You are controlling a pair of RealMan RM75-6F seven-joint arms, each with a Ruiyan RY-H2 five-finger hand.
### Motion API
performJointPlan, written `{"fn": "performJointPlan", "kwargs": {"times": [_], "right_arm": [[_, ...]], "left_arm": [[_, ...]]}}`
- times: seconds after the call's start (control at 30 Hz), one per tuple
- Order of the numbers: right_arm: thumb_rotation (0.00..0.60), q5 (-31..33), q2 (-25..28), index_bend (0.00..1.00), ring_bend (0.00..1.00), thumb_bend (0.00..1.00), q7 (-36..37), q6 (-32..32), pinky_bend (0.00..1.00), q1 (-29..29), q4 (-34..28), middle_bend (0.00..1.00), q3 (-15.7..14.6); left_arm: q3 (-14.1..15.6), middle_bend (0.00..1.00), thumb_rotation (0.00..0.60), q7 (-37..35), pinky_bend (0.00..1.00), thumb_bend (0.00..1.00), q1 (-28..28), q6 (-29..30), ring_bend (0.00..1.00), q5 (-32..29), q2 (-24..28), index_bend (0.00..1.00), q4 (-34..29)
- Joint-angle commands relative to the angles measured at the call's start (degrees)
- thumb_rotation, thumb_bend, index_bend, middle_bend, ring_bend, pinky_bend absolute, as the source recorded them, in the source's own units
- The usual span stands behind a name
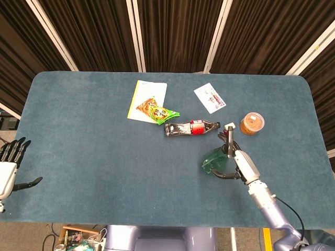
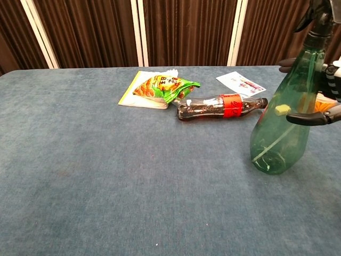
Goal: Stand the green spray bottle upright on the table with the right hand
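The green spray bottle (image 2: 281, 125) stands almost upright on the table (image 1: 94, 157), leaning a little, its base on the blue cloth and its dark trigger head at the top right of the chest view. The right hand (image 1: 236, 161) holds it from the side: one dark finger (image 2: 311, 118) crosses the front of the bottle's body and another shows behind its neck, so the fingers wrap around it. In the head view the bottle (image 1: 214, 162) sits just left of that hand's palm.

Just beyond the hand's fingertips lies a cola bottle (image 1: 191, 127) on its side, with a small pale block (image 1: 229, 126) beside its cap. Further out and to the hand's right is an orange tub (image 1: 252, 124). A printed card (image 1: 210, 98) lies further away still, and a green snack bag (image 1: 159, 112) rests on a white and yellow sheet (image 1: 146, 99) beyond the cola bottle's base.

The left hand (image 1: 9, 164) hangs off the table's near left edge, well apart from everything, fingers spread and holding nothing.
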Motion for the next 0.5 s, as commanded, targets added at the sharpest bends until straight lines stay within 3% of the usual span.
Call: {"fn": "performJointPlan", "kwargs": {"times": [0.03, 0.27, 0.5], "right_arm": [[0.600, 0.0, 0.3, 0.00, 0.00, 0.25, -0.8, 0.4, 0.00, -0.2, -0.6, 0.00, -0.1], [0.600, -0.8, 1.2, 0.00, 0.00, 0.25, -2.2, 2.2, 0.00, -1.2, -1.8, 0.00, -0.7], [0.600, -2.6, 5.8, 0.00, 0.00, 0.25, -5.9, 5.5, 0.00, -4.6, -2.0, 0.00, -3.7]], "left_arm": [[0.0, 0.00, 0.600, 0.0, 0.07, 0.02, 0.0, 0.0, 0.00, 0.0, 0.0, 0.00, 0.0], [0.0, 0.00, 0.600, -0.1, 0.07, 0.02, 0.1, 0.3, 0.00, 0.1, 0.1, 0.00, -0.1], [-0.1, 0.00, 0.600, -0.5, 0.07, 0.02, 0.4, 0.9, 0.00, 0.1, 0.2, 0.00, 0.0]]}}
